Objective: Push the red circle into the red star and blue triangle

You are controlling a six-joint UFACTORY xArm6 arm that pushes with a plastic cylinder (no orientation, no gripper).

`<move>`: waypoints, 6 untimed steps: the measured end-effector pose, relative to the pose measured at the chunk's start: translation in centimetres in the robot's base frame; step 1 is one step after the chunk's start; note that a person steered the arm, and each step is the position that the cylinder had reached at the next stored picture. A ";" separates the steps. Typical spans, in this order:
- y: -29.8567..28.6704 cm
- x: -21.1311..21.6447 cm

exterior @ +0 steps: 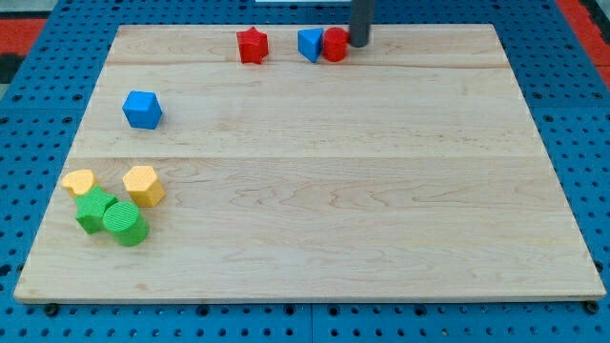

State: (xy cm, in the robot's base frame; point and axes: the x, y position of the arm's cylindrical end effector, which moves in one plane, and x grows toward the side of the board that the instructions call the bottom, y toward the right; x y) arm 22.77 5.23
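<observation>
The red circle (335, 44) sits near the view's top, touching the right side of the blue triangle (310, 44). The red star (252, 45) stands apart, to the left of the triangle, with a gap between them. My tip (359, 43) is right beside the red circle, on its right side, at the board's top edge. The dark rod runs up out of the view.
A blue cube (142, 110) sits at the left. At the lower left, a yellow heart-like block (79, 181), a yellow hexagon (144, 185), a green star-like block (93, 209) and a green cylinder (125, 223) cluster together. The wooden board (315, 191) lies on a blue pegboard.
</observation>
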 end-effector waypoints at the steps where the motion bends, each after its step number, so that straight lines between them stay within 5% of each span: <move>1: -4.1 0.0; 4: -12.8 -0.4; 6: -9.6 -3.5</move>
